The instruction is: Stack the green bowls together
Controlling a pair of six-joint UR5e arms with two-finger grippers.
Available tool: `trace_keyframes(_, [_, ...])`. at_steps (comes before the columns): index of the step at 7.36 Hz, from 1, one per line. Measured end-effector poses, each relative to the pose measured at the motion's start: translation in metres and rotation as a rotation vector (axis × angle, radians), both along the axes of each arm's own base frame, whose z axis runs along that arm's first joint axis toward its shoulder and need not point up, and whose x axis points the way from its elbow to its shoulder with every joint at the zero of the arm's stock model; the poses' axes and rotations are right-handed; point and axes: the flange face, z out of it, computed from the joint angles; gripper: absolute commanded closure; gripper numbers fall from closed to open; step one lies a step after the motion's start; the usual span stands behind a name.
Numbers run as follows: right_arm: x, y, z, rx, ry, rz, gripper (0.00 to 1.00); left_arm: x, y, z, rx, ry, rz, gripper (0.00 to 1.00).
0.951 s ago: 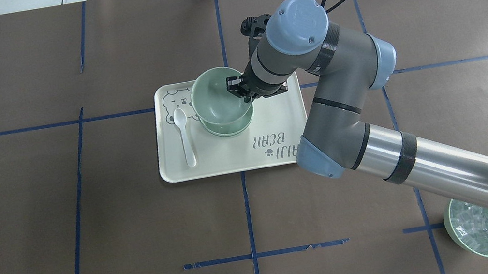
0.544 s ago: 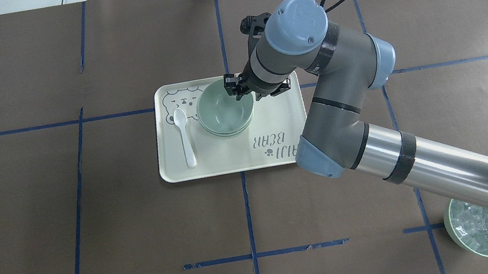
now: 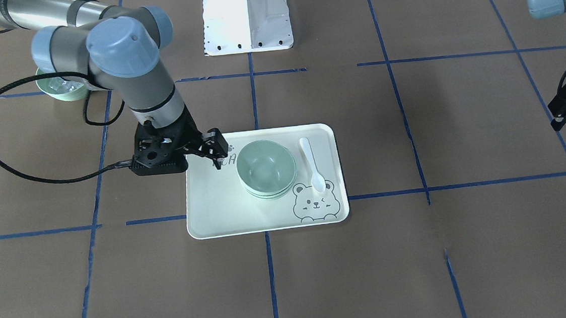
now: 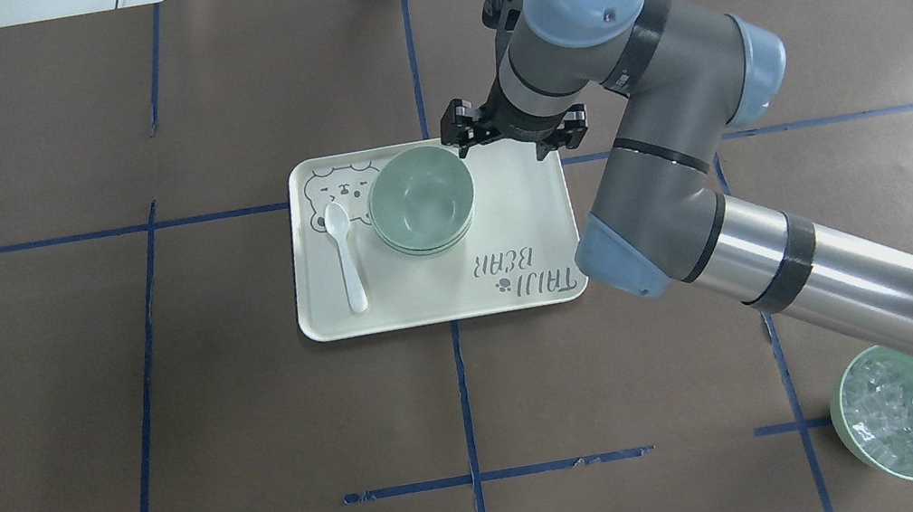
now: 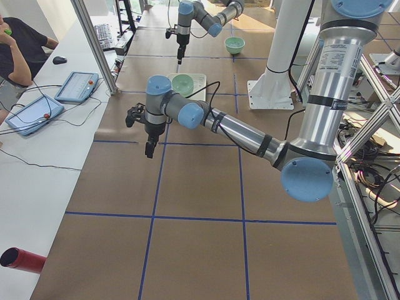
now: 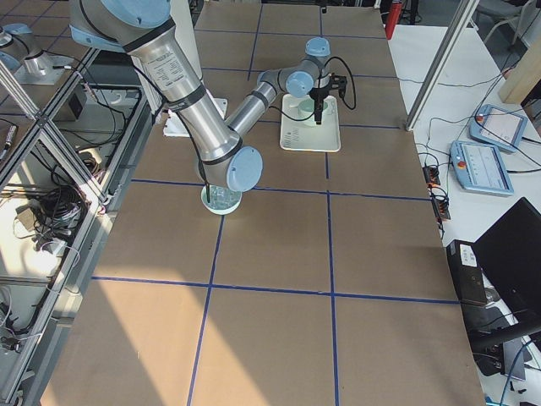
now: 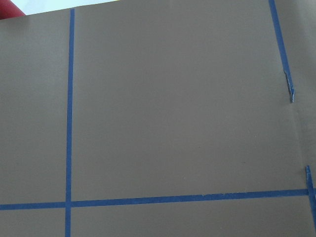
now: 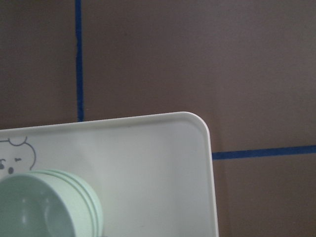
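Note:
Three pale green bowls (image 4: 421,199) sit nested in one stack on the bear-print tray (image 4: 504,212). The stack also shows in the front view (image 3: 266,169) and at the lower left of the right wrist view (image 8: 49,207). My right gripper (image 4: 506,152) hangs open and empty over the tray's far edge, just right of the stack and clear of it; it also shows in the front view (image 3: 199,158). My left gripper (image 3: 557,119) is far off at the table's left side over bare paper. It is open.
A white spoon (image 4: 345,255) lies on the tray left of the stack. A green bowl of clear cubes (image 4: 904,423) stands at the near right, partly under my right arm. Blue tape lines cross the brown paper. The white robot base (image 3: 246,15) is at the near edge.
My right gripper opened and let go of the top bowl, which dropped into the stack. The gripper then rose and moved slightly to the right. The left gripper slid further left.

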Motion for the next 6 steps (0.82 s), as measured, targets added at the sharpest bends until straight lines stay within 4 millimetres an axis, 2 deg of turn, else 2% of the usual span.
trace_keyframes(1, [0.043,-0.001,0.027,0.038,0.036,-0.038,0.00,-0.014,0.004,0.020,-0.009,0.006,0.037,0.00])
trace_keyframes(3, [0.144,-0.009,0.099,0.079,0.058,-0.137,0.00,-0.048,0.010,0.071,-0.025,0.031,0.116,0.00])
trace_keyframes(5, [0.251,-0.011,0.187,0.120,0.075,-0.234,0.00,-0.087,0.025,0.116,-0.042,0.069,0.154,0.00])
trace_keyframes(6, [0.305,-0.003,0.236,0.133,0.068,-0.280,0.00,-0.100,0.033,0.130,-0.056,0.073,0.159,0.00])
